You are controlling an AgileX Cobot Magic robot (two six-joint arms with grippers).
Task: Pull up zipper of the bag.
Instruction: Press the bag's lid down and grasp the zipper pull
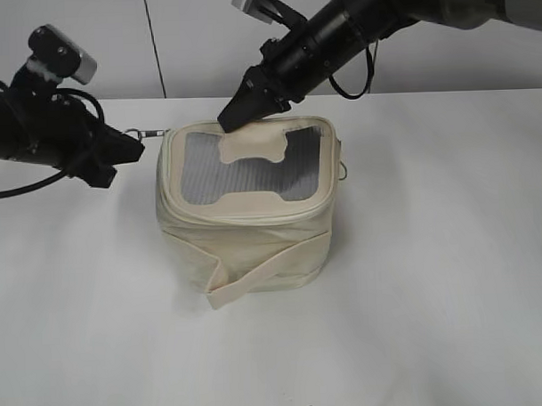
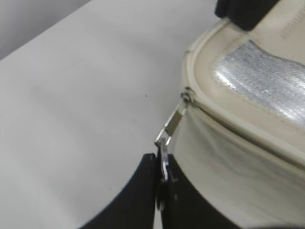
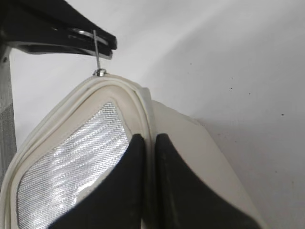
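The cream bag stands on the white table, its grey mesh top panel facing up. The zipper runs round the top rim. My left gripper is at the bag's left top corner, shut on a silver ring pull. In the left wrist view the jaws pinch the pull, which stretches out from the zipper. My right gripper is at the rear rim. In the right wrist view its jaws are shut on the bag's rim.
A second small ring pull hangs at the bag's right side. The cream strap wraps across the front and ends near the table. The white table lies around the bag, with a wall behind. The left gripper also shows in the right wrist view.
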